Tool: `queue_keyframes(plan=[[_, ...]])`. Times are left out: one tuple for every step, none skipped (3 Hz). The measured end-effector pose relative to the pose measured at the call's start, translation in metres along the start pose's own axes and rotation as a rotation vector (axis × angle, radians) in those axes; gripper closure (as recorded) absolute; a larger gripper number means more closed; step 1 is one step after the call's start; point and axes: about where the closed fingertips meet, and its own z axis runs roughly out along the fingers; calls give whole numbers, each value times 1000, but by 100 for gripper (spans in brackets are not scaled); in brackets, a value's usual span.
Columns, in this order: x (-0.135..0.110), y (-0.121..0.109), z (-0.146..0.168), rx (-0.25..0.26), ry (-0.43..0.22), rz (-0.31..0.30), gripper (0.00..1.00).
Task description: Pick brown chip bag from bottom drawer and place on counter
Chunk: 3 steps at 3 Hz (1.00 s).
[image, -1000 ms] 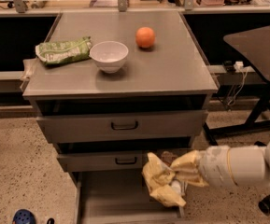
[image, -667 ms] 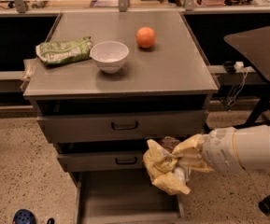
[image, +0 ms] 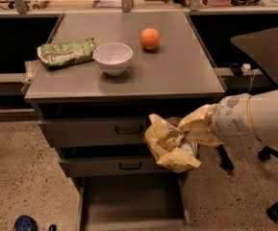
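The brown chip bag [image: 170,146] looks crumpled and tan-yellow and hangs in the air in front of the two upper drawers, at the cabinet's right side. My gripper [image: 192,133] comes in from the right on a white arm and is shut on the bag's right end; the bag mostly hides its fingers. The bottom drawer [image: 129,198] is pulled open below, its grey floor bare. The counter [image: 177,66] lies above the bag.
On the counter are a green chip bag [image: 65,53] at the left, a white bowl [image: 112,57] in the middle and an orange [image: 150,38] further back. A dark side table [image: 268,47] and a chair base [image: 273,211] stand at the right.
My arm has lifted the bag from just above the open bottom drawer up to the level of the upper drawers. The things on the counter have not moved.
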Motion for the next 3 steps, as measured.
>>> queue_keyframes(plan=[[16,-11,-4,-17,60,-81,100],[52,-64,-45,-66,218,-267,100],[72,-127,-102,-70,364,-401,100]])
